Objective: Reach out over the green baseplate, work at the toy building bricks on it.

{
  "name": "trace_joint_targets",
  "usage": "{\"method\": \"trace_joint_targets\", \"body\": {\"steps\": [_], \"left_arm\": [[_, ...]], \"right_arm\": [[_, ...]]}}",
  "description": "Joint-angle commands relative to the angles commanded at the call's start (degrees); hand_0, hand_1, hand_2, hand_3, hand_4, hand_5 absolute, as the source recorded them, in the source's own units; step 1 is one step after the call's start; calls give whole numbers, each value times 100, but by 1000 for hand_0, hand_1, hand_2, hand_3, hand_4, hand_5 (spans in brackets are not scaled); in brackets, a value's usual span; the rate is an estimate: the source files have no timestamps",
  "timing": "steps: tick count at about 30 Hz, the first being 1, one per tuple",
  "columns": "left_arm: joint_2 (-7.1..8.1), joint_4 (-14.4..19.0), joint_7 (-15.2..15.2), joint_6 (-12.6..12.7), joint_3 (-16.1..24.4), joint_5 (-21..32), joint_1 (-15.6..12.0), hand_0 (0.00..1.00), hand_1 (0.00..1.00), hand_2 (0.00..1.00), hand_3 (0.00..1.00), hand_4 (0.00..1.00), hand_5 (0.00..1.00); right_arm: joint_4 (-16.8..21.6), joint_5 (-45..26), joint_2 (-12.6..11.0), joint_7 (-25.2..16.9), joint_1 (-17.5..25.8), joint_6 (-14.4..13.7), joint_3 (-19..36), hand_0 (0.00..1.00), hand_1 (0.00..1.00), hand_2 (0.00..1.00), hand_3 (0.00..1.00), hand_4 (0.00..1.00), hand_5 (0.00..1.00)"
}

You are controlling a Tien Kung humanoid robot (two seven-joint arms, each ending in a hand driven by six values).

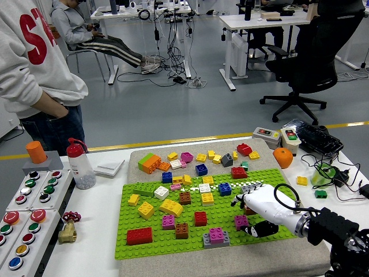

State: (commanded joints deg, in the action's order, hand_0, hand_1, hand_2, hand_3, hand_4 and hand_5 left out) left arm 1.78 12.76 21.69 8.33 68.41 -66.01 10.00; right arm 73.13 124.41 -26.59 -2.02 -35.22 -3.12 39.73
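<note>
Green baseplate studded with scattered multicoloured bricks.

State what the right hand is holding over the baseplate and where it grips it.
Cannot be told: the right hand lies palm-down on the green baseplate beside a magenta brick, its fingers hiding any hold.

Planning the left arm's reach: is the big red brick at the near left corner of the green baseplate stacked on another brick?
No, the red brick sits directly on the green baseplate, with nothing under it.
</note>
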Motion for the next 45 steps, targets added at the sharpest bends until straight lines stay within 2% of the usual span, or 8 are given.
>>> {"method": "trace_joint_targets", "body": {"steps": [4, 5, 10, 11, 28, 45], "left_arm": [[1, -1, -7, 1, -1, 3, -6, 662, 615, 624, 458, 364, 998], [1, -2, -9, 0, -3, 7, -8, 661, 616, 624, 458, 364, 998], [1, -2, -10, -1, -8, 14, -21, 661, 616, 624, 458, 364, 998], [1, -1, -9, -2, -7, 12, -23, 662, 615, 624, 457, 362, 998], [19, -2, 1, -10, 14, -22, -18, 662, 615, 624, 455, 362, 998], [37, -5, -3, -8, 17, -18, 13, 661, 614, 623, 451, 363, 998]], "right_arm": [[-45, 98, 32, 54, -18, 15, -52, 603, 548, 545, 703, 698, 280], [-59, 136, 42, 77, -21, 26, -64, 624, 501, 493, 729, 699, 287], [-114, 331, 88, 174, -25, 60, -88, 624, 501, 493, 729, 699, 287], [-125, 361, 96, 186, -25, 61, -90, 640, 474, 465, 735, 705, 292], [-342, 559, 213, 290, -84, 67, -99, 662, 449, 450, 714, 704, 313], [-450, 559, 295, 347, -211, 259, -167, 669, 429, 432, 667, 716, 368]]}}
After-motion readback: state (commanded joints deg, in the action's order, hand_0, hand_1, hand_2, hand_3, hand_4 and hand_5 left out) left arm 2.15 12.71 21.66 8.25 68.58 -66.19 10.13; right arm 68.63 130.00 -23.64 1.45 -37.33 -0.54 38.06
